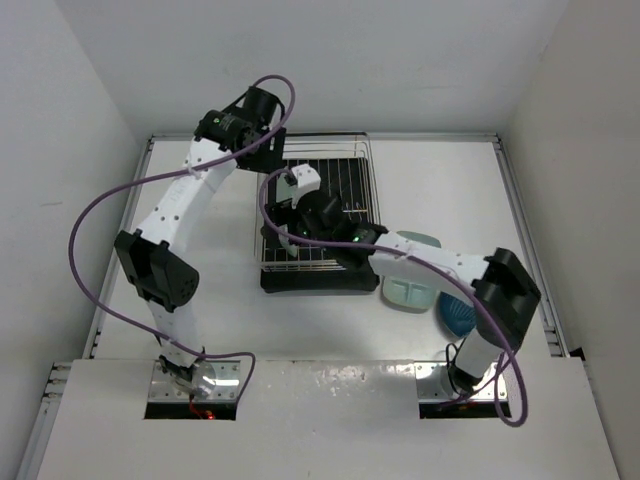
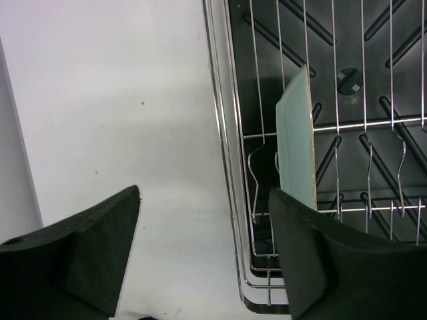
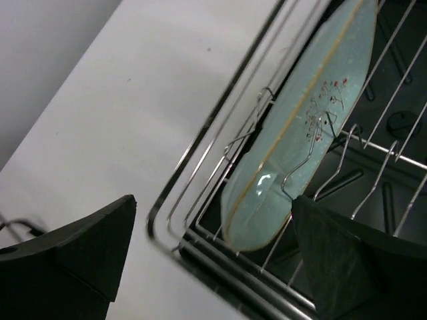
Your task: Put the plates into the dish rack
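The dish rack [image 1: 352, 190] stands mid-table. One mint-green plate [image 2: 297, 140] stands on edge between its wires near the left side; it also shows in the right wrist view [image 3: 300, 133]. My left gripper [image 1: 272, 158] is open and empty over the rack's left rim [image 2: 223, 167], its right finger [image 2: 313, 253] close to the plate. My right gripper [image 1: 290, 215] is open and empty over the rack's left side. The second mint plate [image 1: 408, 294] and the dark blue plate [image 1: 455, 315] lie on the table right of the rack, partly under my right arm.
White walls close in the table on the left, back and right. The rack's black base tray [image 1: 310, 280] sticks out at the front. Purple cables loop above both arms.
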`<state>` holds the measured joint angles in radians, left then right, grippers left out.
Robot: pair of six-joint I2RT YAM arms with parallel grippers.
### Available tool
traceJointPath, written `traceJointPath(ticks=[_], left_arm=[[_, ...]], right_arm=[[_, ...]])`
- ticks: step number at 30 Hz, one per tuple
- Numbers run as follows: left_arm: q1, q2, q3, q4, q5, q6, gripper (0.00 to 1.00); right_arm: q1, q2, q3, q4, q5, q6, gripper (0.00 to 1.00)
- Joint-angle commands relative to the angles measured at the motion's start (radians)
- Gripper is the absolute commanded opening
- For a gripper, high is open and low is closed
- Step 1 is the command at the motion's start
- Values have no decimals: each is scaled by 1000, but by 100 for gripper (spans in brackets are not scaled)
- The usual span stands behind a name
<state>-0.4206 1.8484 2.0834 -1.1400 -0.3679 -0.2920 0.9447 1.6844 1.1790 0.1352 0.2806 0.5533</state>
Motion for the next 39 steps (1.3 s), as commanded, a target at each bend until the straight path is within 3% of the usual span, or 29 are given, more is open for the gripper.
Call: traceJointPath(ticks=[1,3,4,5,6,7,9,11,13,14,16,20,23,33,38,39], left_arm=[[57,-69,4,39,47,99,85],[81,-101,-37,54,104,137,87],[110,-113,-84,81,163,180,87],[124,-126,-110,95,199,198,88],[138,-153,-140,111,234,215,88],[152,-164,-164,137,271,238,88],[174,-175,-224,157,360,248,88],[186,-189,-250,169,385,258,88],[186,-189,-269,169,385,267,88],[186,-189,-285,169,385,267,88],[186,-198,-304,178,385,277,88],[195,-221,-325,178,394,297,87],[195,-232,-325,178,417,309,87],[195,-232,-287,178,469,339,87],[160,-232,-258,178,469,358,87],[160,-232,-258,178,478,358,87]], right_arm=[[-10,-182,168,-318,-127,-113,99],[-32,-238,200,-522,-126,-159,99],[-46,-329,200,-570,-86,-158,94],[-84,-363,183,-682,-71,-151,84],[-115,-397,150,-710,-34,-136,56],[-165,-501,128,-736,3,-98,44],[-213,-566,0,-805,46,-41,32],[-352,-653,-85,-856,13,-6,55],[-493,-675,-175,-902,-18,22,69],[-527,-670,-192,-908,-62,22,70],[-621,-628,-250,-913,-118,0,71],[-846,-511,-301,-882,-251,-42,52],[-940,-402,-326,-843,-305,-41,52],[-1000,-160,-363,-623,-411,-64,53],[-1038,-86,-398,-537,-428,-62,43],[-1050,-80,-400,-517,-446,-62,36]])
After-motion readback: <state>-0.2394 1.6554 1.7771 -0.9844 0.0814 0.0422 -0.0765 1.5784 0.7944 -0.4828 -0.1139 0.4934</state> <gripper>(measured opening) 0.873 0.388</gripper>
